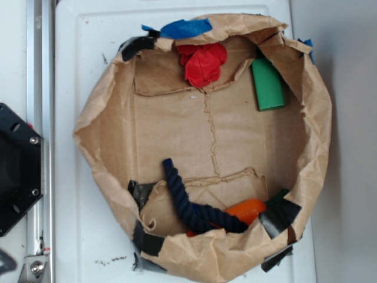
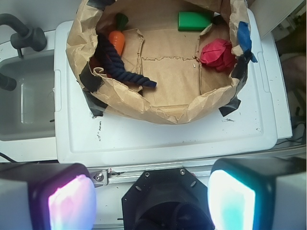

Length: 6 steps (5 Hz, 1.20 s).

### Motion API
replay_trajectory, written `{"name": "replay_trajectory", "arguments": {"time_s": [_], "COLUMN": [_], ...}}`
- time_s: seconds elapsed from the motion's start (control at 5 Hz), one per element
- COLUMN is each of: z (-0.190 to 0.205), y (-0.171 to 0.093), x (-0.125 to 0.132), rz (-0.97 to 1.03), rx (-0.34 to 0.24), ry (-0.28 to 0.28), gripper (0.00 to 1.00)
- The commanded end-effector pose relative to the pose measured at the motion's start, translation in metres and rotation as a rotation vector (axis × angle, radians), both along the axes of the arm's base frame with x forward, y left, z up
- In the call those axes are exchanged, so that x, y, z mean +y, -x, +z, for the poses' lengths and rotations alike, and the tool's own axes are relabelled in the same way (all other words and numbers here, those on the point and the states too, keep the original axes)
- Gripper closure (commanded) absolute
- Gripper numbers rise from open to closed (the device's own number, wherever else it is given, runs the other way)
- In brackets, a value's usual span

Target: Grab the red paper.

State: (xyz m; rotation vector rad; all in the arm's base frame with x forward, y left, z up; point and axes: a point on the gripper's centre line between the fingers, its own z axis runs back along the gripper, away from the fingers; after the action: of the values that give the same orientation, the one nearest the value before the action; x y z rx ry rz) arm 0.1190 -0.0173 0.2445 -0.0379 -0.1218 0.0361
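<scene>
1. We see a brown paper basket [image 1: 106,127] on a white table [image 1: 82,53].
2. Navy rope [image 1: 182,203] and orange carrot toy [image 1: 246,210] at six o'clock — green block [image 1: 268,84] at two.
3. Red paper [image 1: 203,62] at twelve, unobstructed.
4. Our gripper [image 2: 152,199] spread wide, empty.

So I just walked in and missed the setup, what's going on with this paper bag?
Nothing is being handled yet. The gripper hangs open over the white lid's near edge, holding nothing. The red paper lies untouched inside the brown paper bag, against one wall near a green block. At the opposite end lie a dark blue rope and an orange carrot toy.
</scene>
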Motion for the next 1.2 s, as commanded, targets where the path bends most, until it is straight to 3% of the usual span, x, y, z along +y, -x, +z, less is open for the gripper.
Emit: {"name": "replay_trajectory", "arguments": {"time_s": [0.0, 0.4, 0.6, 0.8, 1.0], "z": [0.000, -0.023, -0.026, -0.032, -0.038], "y": [0.000, -0.067, -0.088, -0.116, -0.129], "x": [0.000, 0.005, 0.002, 0.006, 0.012], "rz": [0.000, 0.082, 0.096, 0.198, 0.447], "rx": [0.000, 0.050, 0.032, 0.002, -0.094], "ry": [0.000, -0.032, -0.029, -0.012, 0.015], "gripper": [0.00, 0.00, 0.00, 0.00, 0.00]}}
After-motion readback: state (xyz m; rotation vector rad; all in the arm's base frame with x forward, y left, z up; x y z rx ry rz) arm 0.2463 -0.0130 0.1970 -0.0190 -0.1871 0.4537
